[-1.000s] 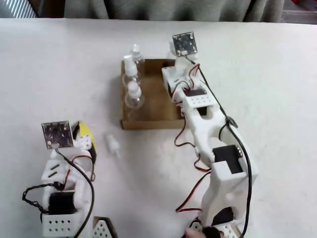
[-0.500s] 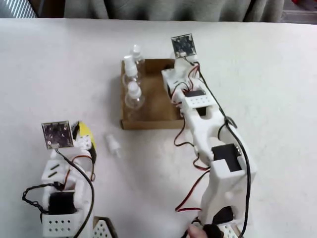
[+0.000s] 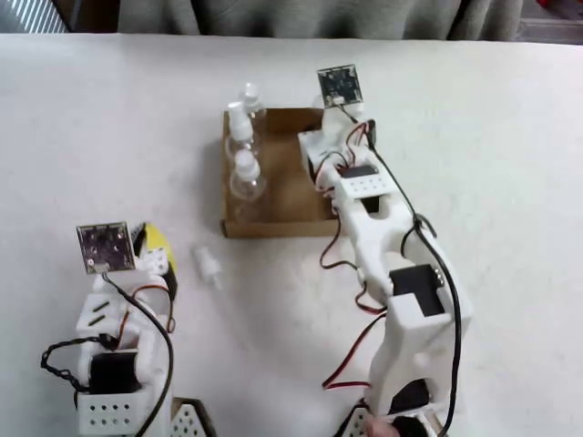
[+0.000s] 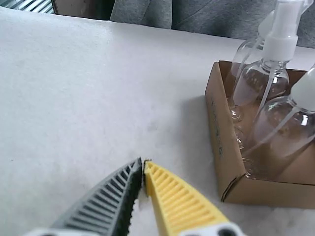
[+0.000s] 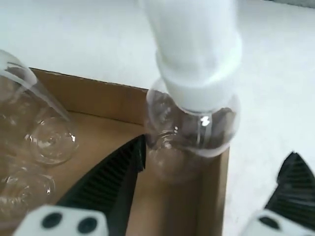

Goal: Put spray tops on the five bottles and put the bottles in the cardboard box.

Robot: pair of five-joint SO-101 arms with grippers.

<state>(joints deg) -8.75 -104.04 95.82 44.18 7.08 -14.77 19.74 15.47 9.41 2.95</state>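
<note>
The right tool has its jaws wide apart on either side of a clear bottle with a white top, which stands upright in a corner of the cardboard box. One jaw is inside the box and the other is beyond its wall. More capped bottles stand along the box's opposite side. The left tool, jaws together, hangs over the counter, and a loose spray top lies nearby. Small print on the box's outer wall is too faint to read.
</note>
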